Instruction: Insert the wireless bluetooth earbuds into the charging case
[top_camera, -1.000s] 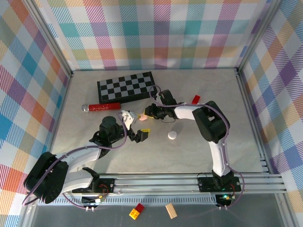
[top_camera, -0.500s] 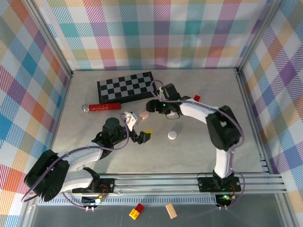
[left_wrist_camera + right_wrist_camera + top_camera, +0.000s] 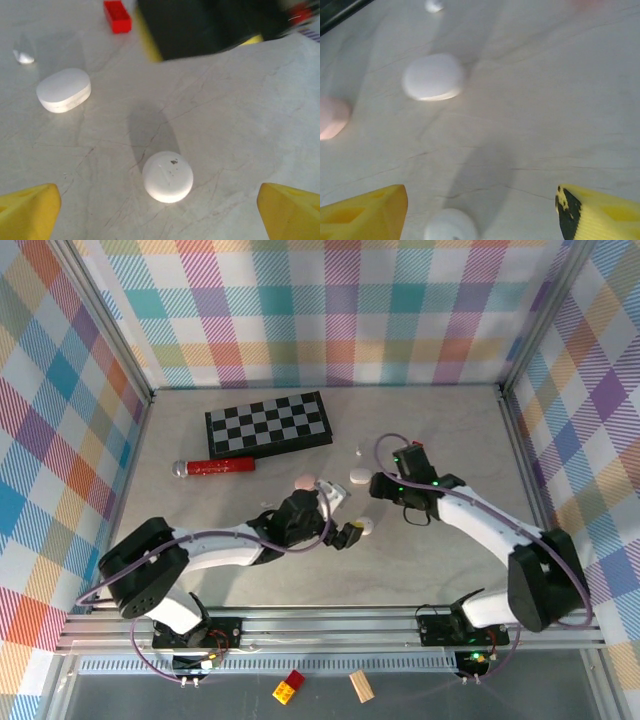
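Note:
A tiny white earbud (image 3: 360, 451) (image 3: 23, 54) (image 3: 434, 5) lies on the table near the checkerboard. Close to it rests an oval white case (image 3: 357, 477) (image 3: 63, 90) (image 3: 433, 76), with a pink case (image 3: 305, 481) (image 3: 330, 117) to its left. A round white case (image 3: 366, 526) (image 3: 167, 176) (image 3: 451, 226) sits closed just ahead of my left gripper (image 3: 348, 535) (image 3: 160, 212), which is open with nothing between its yellow fingertips (image 3: 27, 210). My right gripper (image 3: 385, 488) (image 3: 482, 215) hovers open and empty just to the right of the oval case.
A folded checkerboard (image 3: 268, 422) and a red cylinder (image 3: 215, 467) lie at the back left. A small red brick (image 3: 117, 9) sits beyond the oval case. Patterned walls enclose the table on three sides.
My right gripper opened and pulled back to the right, away from the pink case. The left arm swung right to the round white case. The oval case and the earbud came into view.

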Controlling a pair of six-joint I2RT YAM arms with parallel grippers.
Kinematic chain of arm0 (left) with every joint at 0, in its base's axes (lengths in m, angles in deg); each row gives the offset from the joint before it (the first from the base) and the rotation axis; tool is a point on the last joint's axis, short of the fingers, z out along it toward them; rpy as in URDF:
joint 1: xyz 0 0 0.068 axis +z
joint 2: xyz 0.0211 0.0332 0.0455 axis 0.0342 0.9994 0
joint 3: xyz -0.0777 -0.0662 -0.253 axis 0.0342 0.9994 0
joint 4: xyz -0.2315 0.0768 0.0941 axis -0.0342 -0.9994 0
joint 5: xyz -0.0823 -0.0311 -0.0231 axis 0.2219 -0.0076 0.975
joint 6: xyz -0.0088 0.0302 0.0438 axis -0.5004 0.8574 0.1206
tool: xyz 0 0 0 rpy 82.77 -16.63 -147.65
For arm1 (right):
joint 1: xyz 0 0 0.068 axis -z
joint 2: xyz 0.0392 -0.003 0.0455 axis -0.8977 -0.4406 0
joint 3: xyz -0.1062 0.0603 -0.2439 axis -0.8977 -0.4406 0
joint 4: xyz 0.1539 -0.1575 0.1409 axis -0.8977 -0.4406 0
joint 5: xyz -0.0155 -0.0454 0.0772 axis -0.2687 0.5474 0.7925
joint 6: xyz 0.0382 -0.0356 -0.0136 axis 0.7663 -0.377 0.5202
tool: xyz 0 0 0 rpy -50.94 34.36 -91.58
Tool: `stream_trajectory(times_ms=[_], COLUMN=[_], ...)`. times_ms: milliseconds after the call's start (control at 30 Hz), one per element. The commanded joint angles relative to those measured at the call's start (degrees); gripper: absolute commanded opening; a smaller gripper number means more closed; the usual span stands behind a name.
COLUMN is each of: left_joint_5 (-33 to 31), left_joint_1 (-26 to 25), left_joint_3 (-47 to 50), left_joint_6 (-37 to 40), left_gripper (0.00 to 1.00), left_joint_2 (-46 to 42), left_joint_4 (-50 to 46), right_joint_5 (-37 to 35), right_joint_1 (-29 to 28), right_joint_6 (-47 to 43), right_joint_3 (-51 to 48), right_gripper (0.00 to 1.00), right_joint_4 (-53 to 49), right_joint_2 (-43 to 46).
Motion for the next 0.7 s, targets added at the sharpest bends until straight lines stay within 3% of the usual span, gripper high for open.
stream_trajectory(times_ms=[0,200,333,667], left_joint_5=[-7.6,-8.7,-9.4,-6.6], left_joint_1=[-1.4,-3.9,-5.6,-5.6], left_joint_3=[-8.2,-26.0,-35.1,-41.4], left_joint_6=[-7.0,-14.7,-19.4,-19.4], left_gripper=[1.00,0.98,0.94,0.82], left_joint_2=[4.1,15.1,21.1,27.4], left_joint_4=[-16.8,-42.6,-52.8,-55.3], right_joint_5=[-3.8,-1.8,-1.0,2.7], right_joint_1=[4.2,11.1,13.8,15.4], right_joint_6=[1.9,-1.0,-2.0,-1.3], right_joint_3=[-1.5,-3.1,-3.6,-5.2], right_gripper=[0.78,0.78,0.78,0.77], right_joint_4=[-3.6,-4.7,-5.0,-4.0], right_joint_2=[5.3,10.6,11.7,12.0])
